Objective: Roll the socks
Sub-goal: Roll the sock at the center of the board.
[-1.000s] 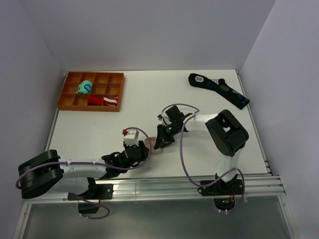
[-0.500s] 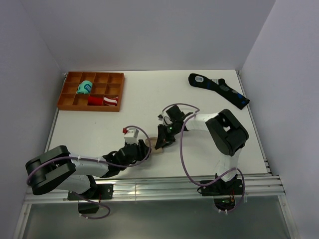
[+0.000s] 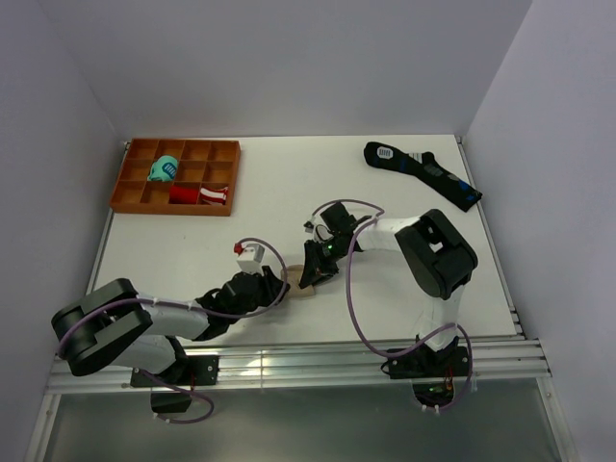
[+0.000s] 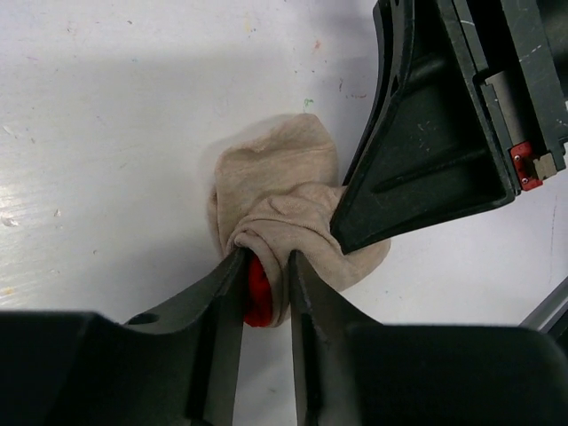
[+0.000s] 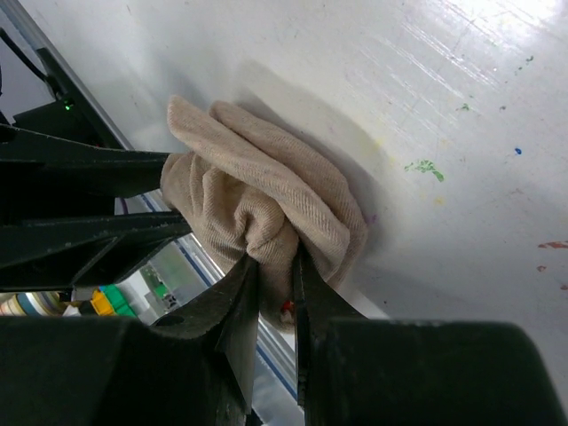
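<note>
The socks (image 3: 297, 280) are a small bunched beige roll on the white table between my two grippers. In the left wrist view the socks (image 4: 284, 204) show a red end pinched between my fingers. My left gripper (image 4: 266, 284) is closing on that end of the socks from the near left. My right gripper (image 5: 275, 275) is shut on the other side of the socks (image 5: 266, 195), coming from the right. In the top view the left gripper (image 3: 274, 287) and the right gripper (image 3: 308, 276) sit close on either side of the roll.
An orange divided tray (image 3: 135, 192) stands at the back left with a teal roll (image 3: 165, 170) and a red-and-white roll (image 3: 200, 194). A long black sock with blue and white marks (image 3: 423, 175) lies at the back right. The table's near edge rail (image 3: 318, 361) is close by.
The left arm has shifted a little left and lower, its wrist turning, while closing on the socks. The right gripper has stayed in place on the roll.
</note>
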`<move>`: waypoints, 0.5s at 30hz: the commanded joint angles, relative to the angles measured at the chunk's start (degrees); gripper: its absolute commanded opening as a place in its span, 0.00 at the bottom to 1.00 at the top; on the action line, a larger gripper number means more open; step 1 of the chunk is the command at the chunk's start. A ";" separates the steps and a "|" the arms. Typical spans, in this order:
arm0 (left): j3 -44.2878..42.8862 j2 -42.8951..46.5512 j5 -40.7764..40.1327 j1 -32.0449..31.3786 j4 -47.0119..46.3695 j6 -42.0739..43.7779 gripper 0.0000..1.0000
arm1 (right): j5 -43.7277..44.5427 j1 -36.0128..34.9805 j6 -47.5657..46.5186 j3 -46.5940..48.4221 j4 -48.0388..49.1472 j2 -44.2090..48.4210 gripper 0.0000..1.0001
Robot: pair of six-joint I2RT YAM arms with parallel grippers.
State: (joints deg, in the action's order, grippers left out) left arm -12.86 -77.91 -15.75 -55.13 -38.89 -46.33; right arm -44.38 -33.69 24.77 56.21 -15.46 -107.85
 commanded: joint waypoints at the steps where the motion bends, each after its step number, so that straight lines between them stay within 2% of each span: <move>1: 0.03 -1.46 0.36 2.13 -0.66 0.71 0.28 | 4.83 -0.32 -3.42 -0.83 -5.01 -2.45 0.12; 7: -1.11 -2.86 4.83 3.72 0.57 0.18 0.11 | 4.92 -0.23 -3.68 -0.92 -4.40 -1.84 0.15; 10: -3.39 -3.30 7.47 4.59 4.26 0.18 0.02 | 6.32 -0.23 -3.77 -1.45 -3.44 -1.05 0.18; 15: -8.65 -3.48 11.00 5.47 13.30 0.01 0.00 | 10.79 -0.23 -3.16 -2.94 -0.28 1.59 0.27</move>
State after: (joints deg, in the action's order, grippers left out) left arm -17.52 -79.96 -7.64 -50.41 -33.45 -46.39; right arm -42.83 -33.36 24.27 55.55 -15.05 -106.85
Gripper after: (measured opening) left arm 0.209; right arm 0.269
